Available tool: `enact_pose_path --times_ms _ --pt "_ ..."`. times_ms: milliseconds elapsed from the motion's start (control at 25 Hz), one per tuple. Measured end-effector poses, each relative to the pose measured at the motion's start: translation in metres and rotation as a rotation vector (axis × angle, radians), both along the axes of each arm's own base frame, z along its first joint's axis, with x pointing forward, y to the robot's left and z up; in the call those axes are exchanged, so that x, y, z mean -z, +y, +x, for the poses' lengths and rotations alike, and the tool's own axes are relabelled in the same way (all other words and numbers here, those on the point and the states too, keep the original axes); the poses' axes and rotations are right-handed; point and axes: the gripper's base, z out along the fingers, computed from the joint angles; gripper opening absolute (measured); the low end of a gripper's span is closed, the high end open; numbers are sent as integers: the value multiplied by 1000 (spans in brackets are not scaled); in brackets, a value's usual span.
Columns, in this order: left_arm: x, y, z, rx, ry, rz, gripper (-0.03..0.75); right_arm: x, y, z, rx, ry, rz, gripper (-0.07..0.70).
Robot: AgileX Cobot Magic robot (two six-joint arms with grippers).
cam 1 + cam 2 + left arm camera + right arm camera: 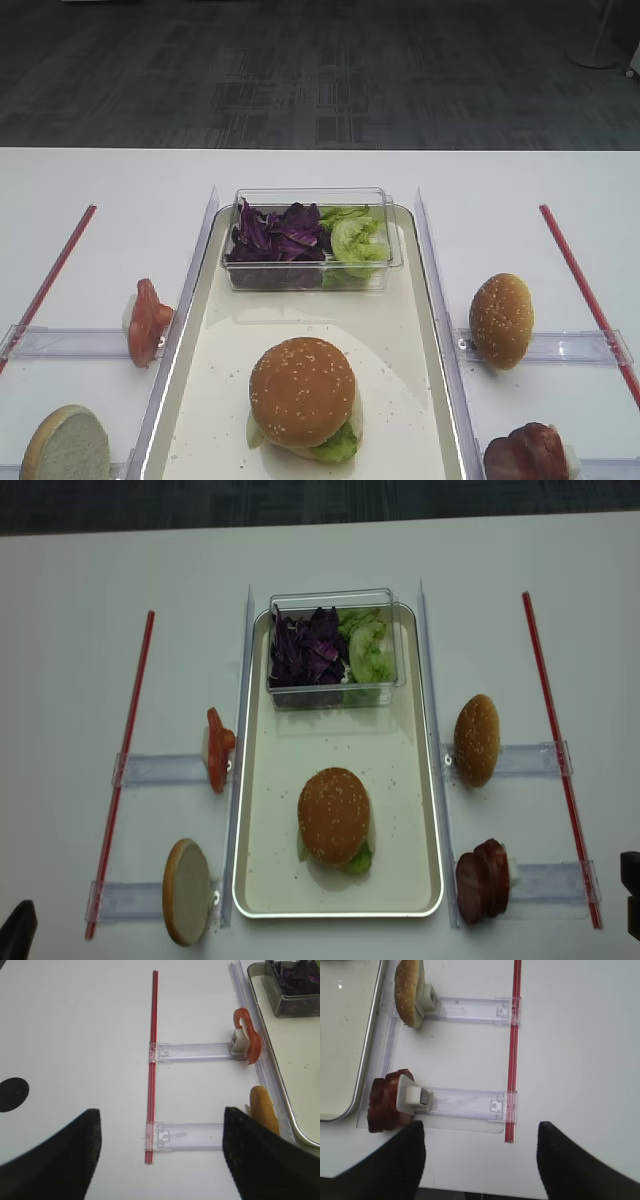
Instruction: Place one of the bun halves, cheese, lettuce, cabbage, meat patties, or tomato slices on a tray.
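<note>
Both my jaws hang open and empty outside the tray, so I judge no next pick pending, with meat patties still just right of its rim.

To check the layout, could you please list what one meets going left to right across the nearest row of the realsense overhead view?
Pale flat-faced bun half → assembled burger on the tray → meat patties.
</note>
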Motion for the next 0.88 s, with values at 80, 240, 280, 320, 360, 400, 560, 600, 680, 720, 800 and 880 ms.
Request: enact_pose_path --times_ms 80,240,280,320,360,400,560,600,680,720,800,880 --pt "0 0 0 0 0 0 472 -2 0 -6 0 -39 0 501" --pt "0 0 0 0 0 0 472 -2 0 -15 1 -100 -3 501" --pt "0 0 0 0 0 0 472 -2 0 -17 1 -116 -3 501" --pt "0 0 0 0 0 0 472 -3 0 -19 1 -131 -3 501" --pt "0 0 0 0 0 0 472 -3 0 -22 1 -148 -3 501" --pt "0 0 0 0 0 0 472 -3 0 -24 1 -164 -3 501" --pt "0 0 0 0 0 0 472 -5 0 -33 1 -226 -4 501" --pt "0 0 0 0 0 0 472 -5 0 -35 1 -241 -4 501" --pt "0 0 0 0 0 0 472 -5 0 -40 1 -274 -6 501" --pt "0 0 0 0 0 0 472 -5 0 -42 1 -286 -6 501" --pt "0 0 0 0 0 0 472 -6 0 -47 1 -316 -7 501" --pt "0 0 0 0 0 0 472 -6 0 -50 1 -340 -7 501"
